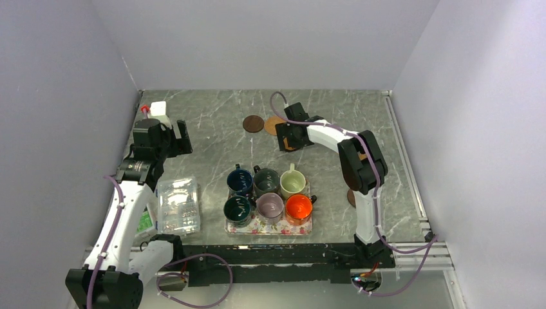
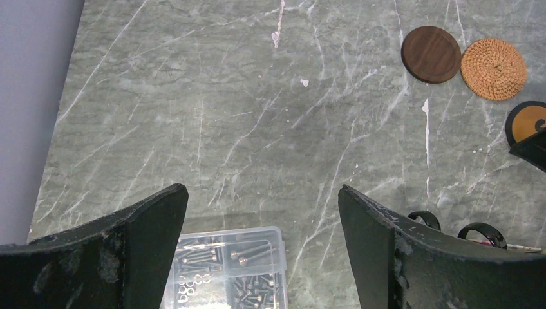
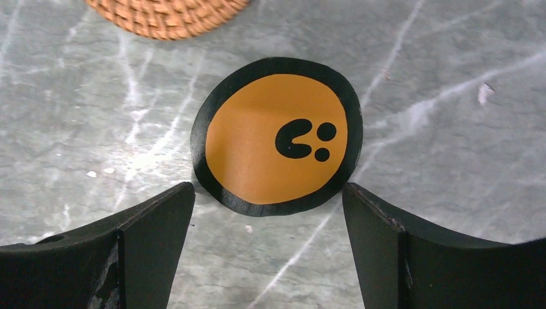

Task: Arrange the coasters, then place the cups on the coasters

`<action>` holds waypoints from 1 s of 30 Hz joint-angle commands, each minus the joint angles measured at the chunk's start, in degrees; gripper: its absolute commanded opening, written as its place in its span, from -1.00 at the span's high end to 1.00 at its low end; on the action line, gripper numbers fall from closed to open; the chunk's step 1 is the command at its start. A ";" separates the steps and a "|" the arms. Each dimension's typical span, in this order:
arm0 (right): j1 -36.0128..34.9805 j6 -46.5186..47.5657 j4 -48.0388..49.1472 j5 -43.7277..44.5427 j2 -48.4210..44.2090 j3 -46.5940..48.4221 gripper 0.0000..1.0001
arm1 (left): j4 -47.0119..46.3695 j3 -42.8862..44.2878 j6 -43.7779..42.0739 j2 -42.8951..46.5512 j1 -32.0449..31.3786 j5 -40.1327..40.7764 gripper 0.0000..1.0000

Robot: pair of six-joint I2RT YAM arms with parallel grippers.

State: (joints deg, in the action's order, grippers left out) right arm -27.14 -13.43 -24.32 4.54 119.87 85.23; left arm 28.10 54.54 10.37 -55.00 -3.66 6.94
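The rectangular flowery tray (image 1: pixel 268 230) sits on the grey marble table (image 1: pixel 212 129). All six little mugs stand on this tray in two rows of three. None is on a coaster yet.

In the row at the tray's far side are the navy blue mug (image 1: pixel 239 181), a dark green mug (image 1: pixel 266 181) and the pale cream mug (image 1: pixel 293 183). In the row at the tray's near side are a second dark green mug (image 1: pixel 237 208), the mauve mug (image 1: pixel 270 205) and the bright orange mug (image 1: pixel 299 206).

Three thin round coasters lie flat on the table past the tray's far side, well apart from it. The dark brown wooden coaster (image 2: pixel 431 54) is farthest back. The tan woven coaster (image 2: pixel 494 69) lies just beside it. The orange coaster with a black rim (image 3: pixel 277 135) is a bit closer to the tray and has small black spots on it.

The right claw (image 3: pixel 267 193) hangs over the orange coaster, past the tray's far right corner. Its two fingers are spread wide and it holds the coaster. The coaster is gripped between the fingertips.

The left claw (image 2: pixel 264 199) is up in the air, off past the tray's far left corner. Its fingers are spread wide too, with nothing in them.

A clear plastic box of screws (image 1: pixel 177 205) lies near the tray's left side.
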 commanded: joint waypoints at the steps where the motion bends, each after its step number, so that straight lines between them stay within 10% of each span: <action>1: -1.79 -0.90 -1.38 -4.28 3.45 1.08 -0.77 | -1.87 -0.14 0.80 0.02 0.27 -0.05 -0.87; 30: -6.99 -2.11 1.48 -8.93 7.13 5.97 -0.75 | -1.73 -0.14 0.79 0.27 0.31 0.25 -0.88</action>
State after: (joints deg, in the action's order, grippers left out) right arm -33.30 -13.72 -21.80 -0.71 123.85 90.94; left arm 28.10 54.54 10.37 -55.00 -3.66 6.96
